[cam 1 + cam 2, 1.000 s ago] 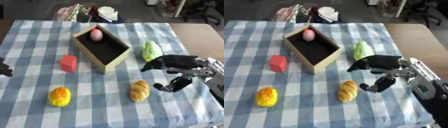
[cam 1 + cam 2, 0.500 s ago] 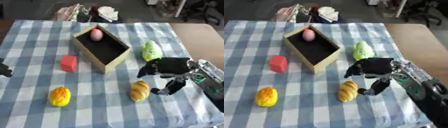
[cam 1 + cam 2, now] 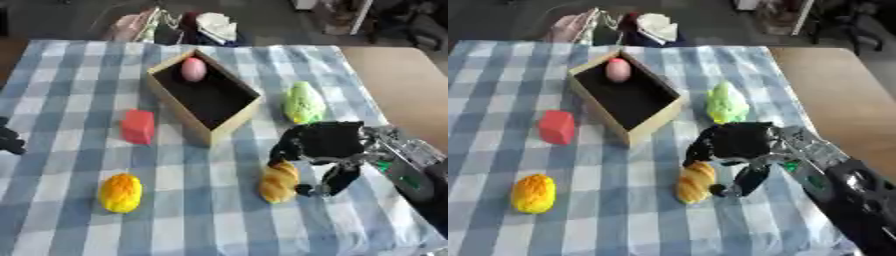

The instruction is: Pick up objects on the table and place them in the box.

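A worktop (image 3: 79, 235) covered in a blue and white checked cloth is filling most of the view, with bare tan surface showing past the cloth's right edge and a heap of bags and cloth lying beyond the far edge. An open brown box (image 3: 203, 95) is sitting askew near the middle of the far half, with a pink egg-shaped object (image 3: 193, 69) lying in its far corner. A red block (image 3: 137, 126) is resting just left of the box, and a green leafy vegetable (image 3: 303, 102) is lying to its right, apart from it. A yellow-orange fruit (image 3: 120, 192) is sitting near the front left, with open cloth all around it. The right hand (image 3: 325, 145) is reaching in from the right, its fingers spread and curving down around a golden bread roll (image 3: 279, 181), thumb at the roll's right side, not visibly closed on it. The left hand (image 3: 9, 140) is showing only as a dark shape at the left edge; its fingers cannot be made out.
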You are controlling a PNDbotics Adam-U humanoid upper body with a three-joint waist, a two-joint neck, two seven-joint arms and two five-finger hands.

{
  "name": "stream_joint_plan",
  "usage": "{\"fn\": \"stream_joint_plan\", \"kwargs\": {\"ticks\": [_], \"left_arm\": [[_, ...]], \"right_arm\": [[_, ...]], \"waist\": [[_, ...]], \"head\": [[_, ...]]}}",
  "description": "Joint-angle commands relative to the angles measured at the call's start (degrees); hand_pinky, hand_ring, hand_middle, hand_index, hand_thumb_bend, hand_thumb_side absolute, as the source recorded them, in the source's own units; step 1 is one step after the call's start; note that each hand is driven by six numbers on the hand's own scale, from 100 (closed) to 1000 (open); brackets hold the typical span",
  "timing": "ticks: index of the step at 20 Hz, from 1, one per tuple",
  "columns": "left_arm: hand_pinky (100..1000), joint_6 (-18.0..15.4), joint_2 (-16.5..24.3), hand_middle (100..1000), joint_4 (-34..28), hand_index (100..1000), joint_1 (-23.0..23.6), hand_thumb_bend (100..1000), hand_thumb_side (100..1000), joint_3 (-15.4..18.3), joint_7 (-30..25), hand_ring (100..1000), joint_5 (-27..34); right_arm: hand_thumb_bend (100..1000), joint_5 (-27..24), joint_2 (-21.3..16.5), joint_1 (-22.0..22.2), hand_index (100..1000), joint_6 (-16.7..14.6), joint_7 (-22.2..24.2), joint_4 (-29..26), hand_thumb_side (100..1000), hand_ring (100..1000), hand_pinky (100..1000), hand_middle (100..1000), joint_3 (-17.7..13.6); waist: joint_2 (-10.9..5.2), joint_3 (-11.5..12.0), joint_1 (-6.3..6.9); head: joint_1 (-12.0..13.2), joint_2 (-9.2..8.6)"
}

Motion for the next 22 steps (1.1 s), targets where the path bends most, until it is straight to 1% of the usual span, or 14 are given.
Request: {"fn": "stream_joint_plan", "kwargs": {"ticks": [1,2,3,4,6,7,8,9,11,13,15,17,19,22], "left_arm": [[724,-0.02,1.28,548,-0.63,732,-0.43,100,641,0.03,-0.2,510,-0.07],[725,-0.02,1.27,548,-0.63,732,-0.42,100,641,0.04,-0.21,510,-0.07],[725,-0.02,1.26,548,-0.63,732,-0.39,100,641,0.05,-0.19,510,-0.08],[725,-0.01,1.25,548,-0.63,732,-0.37,100,642,0.08,-0.18,511,-0.09],[724,0.0,1.22,548,-0.62,733,-0.35,100,642,0.09,-0.16,511,-0.11],[724,0.01,1.21,548,-0.63,733,-0.34,100,642,0.1,-0.15,511,-0.11],[724,0.01,1.21,548,-0.63,733,-0.33,100,642,0.11,-0.15,511,-0.11],[724,0.01,1.21,548,-0.64,733,-0.32,100,642,0.12,-0.14,511,-0.11],[724,0.01,1.22,548,-0.66,733,-0.29,100,642,0.15,-0.12,511,-0.11],[724,0.0,1.28,548,-0.68,733,-0.26,100,641,0.19,-0.07,511,-0.12],[724,-0.02,1.35,548,-0.68,733,-0.19,100,641,0.19,-0.06,511,-0.1],[724,0.0,1.35,548,-0.64,733,-0.15,100,642,0.11,-0.13,512,-0.07],[724,-0.01,1.34,548,-0.63,733,-0.17,100,640,0.01,-0.23,512,0.0],[724,-0.07,1.37,548,-0.65,733,-0.17,100,640,-0.03,-0.3,512,0.05]], "right_arm": [[206,1.18,-0.68,-0.9,802,-8.55,8.2,0.38,163,785,830,769,-0.04],[206,1.29,-0.63,-0.99,795,-8.5,7.85,0.43,152,783,828,766,-0.09],[197,1.42,-0.59,-1.09,715,-8.39,7.25,0.39,100,769,819,748,-0.25],[192,1.61,-0.57,-1.15,663,-8.26,6.39,0.28,100,759,812,734,-0.44],[155,1.94,-0.58,-1.24,606,-8.04,3.98,0.03,100,741,801,706,-0.79],[114,1.97,-0.6,-1.25,551,-7.94,2.6,-0.05,100,718,791,671,-0.95],[104,1.83,-0.64,-1.27,547,-7.83,1.14,-0.09,100,715,789,667,-1.16],[100,1.43,-0.69,-1.3,511,-7.62,-0.35,-0.12,100,694,782,634,-1.52],[100,-0.15,-0.93,-1.43,488,-6.93,-2.62,0.12,100,672,778,610,-2.31],[100,-4.34,-1.26,-1.93,475,-5.62,-3.27,1.09,100,640,770,590,-3.06],[100,-11.09,-1.79,-3.85,473,-3.96,-2.45,1.55,100,636,767,583,-3.8],[100,-17.82,-2.24,-7.31,471,-2.17,-0.61,1.37,100,629,766,576,-4.41],[100,-24.35,-2.08,-11.23,471,-0.28,1.79,2.05,100,620,761,569,-4.3],[100,-32.49,-0.4,-18.07,478,2.56,5.68,5.62,100,613,757,567,-3.64]], "waist": [[-1.41,0.07,-0.37],[-1.41,0.08,-0.37],[-1.41,0.09,-0.37],[-1.41,0.09,-0.37],[-1.4,0.11,-0.39],[-1.4,0.1,-0.39],[-1.39,0.09,-0.4],[-1.39,0.07,-0.4],[-1.39,0.03,-0.41],[-1.38,-0.01,-0.42],[-1.46,-0.11,-0.43],[-1.59,-0.18,-0.42],[-1.65,-0.18,-0.39],[-1.54,-0.08,-0.29]], "head": [[-0.23,0.28],[-0.24,0.26],[-0.24,0.23],[-0.22,0.2],[-0.2,0.18],[-0.19,0.17],[-0.16,0.18],[-0.1,0.19],[0.0,0.22],[0.1,0.21],[0.18,0.27],[0.16,0.25],[0.16,0.17],[0.09,0.02]]}}
